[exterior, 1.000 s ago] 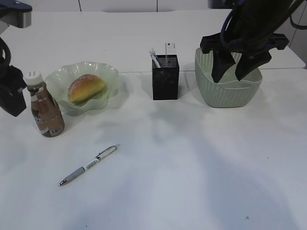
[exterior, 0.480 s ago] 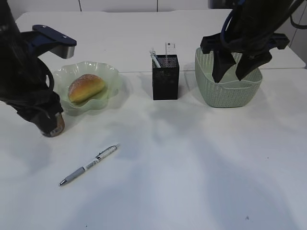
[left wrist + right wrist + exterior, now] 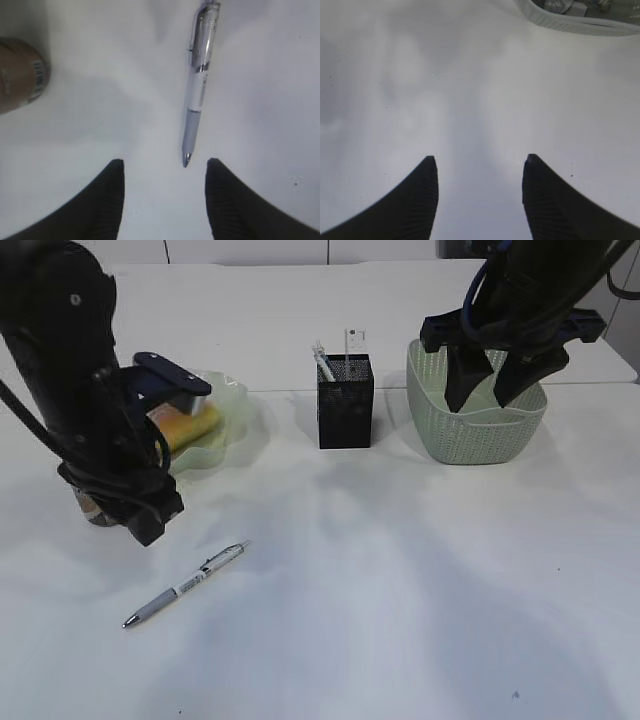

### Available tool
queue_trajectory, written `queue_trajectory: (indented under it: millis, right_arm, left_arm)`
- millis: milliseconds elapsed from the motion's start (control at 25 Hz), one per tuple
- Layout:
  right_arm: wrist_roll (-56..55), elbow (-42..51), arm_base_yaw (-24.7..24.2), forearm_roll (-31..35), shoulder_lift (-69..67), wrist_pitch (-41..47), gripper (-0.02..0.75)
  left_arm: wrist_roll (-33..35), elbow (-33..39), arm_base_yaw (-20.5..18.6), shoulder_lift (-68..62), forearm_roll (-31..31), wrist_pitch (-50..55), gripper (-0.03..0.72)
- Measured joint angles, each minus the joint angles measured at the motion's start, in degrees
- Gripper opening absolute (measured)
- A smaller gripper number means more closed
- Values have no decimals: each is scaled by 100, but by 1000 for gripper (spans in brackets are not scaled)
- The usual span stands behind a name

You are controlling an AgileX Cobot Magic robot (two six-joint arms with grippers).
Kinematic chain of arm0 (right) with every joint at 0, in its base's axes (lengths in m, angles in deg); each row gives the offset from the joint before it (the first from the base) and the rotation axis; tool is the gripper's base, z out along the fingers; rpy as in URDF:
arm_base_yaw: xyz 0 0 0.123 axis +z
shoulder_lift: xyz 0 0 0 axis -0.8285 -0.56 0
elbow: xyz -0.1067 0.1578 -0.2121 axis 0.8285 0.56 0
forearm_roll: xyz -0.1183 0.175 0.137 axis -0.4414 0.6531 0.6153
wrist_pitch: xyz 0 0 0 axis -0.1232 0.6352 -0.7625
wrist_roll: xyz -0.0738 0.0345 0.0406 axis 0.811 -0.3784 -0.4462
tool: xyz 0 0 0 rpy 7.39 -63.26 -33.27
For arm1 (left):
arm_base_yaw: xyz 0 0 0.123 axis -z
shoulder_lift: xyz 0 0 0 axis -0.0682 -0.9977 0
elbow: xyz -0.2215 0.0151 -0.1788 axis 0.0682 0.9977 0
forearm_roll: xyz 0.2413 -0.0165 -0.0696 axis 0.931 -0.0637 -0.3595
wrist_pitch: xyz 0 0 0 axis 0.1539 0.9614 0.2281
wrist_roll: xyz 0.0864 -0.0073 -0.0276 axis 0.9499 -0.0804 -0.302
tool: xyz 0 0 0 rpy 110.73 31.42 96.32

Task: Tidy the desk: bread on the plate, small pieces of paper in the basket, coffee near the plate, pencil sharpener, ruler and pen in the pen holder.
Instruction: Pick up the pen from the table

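- My worktop (image 3: 400, 590) is plain white and fills almost the whole frame, lower edge to upper part.
- A thin seam crosses it from left to right at upper middle, where a second white surface (image 3: 260, 310) joins behind.
- Along the top edge I see pale panels with dark vertical gaps.
- Light is soft and even; shadows are faint grey.

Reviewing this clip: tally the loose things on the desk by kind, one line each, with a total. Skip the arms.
Food and drink: 2, bread, coffee bottle
Containers: 3, plate, pen holder, basket
Pens lying on the desk: 1, pen
Total: 6, not counting what sits inside the containers.
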Motion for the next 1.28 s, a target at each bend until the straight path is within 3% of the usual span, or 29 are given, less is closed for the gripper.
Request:
queue_trajectory:
  millis: [560,880,1280]
  right_arm:
    - [-21,0,0,0,0,0,430]
    - [-21,0,0,0,0,13,430]
    - [-21,0,0,0,0,13,430]
  left_arm:
    - [194,-45,0,-947,-322,-744,370]
    - [317,-463,0,-1273,-577,-786,370]
    - [350,-475,0,-1637,-658,-637,370]
